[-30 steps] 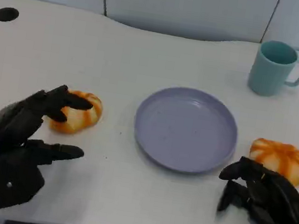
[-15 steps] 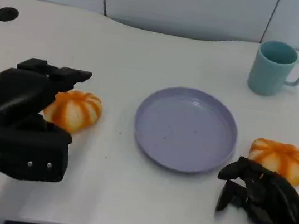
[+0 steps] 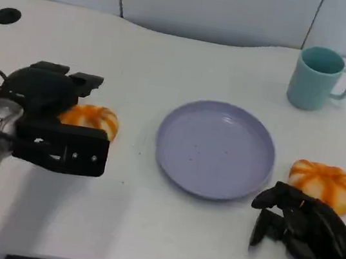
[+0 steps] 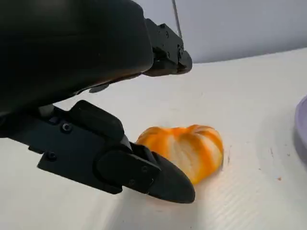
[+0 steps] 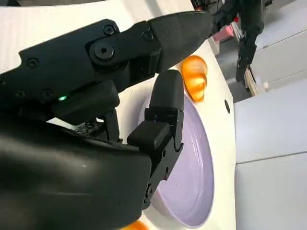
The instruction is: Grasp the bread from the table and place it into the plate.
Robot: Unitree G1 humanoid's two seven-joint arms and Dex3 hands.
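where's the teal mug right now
In the head view the teal mug stands upright at the far right of the table, beyond the purple plate and well behind the bread roll on that side.

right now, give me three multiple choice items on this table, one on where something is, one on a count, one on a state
1. Where does the mug stand?
A. on the plate
B. at the far right of the table, beyond the plate
C. beside the left hand

2. How many orange breads lie on the table?
A. one
B. two
C. four

3. What is on the plate?
A. nothing
B. a bread
C. the mug

Answers:
1. B, the teal mug stands apart from the purple plate, toward the far right edge.
2. B, one bread lies by the left hand, another bread near the right hand.
3. A, its whole surface is bare.
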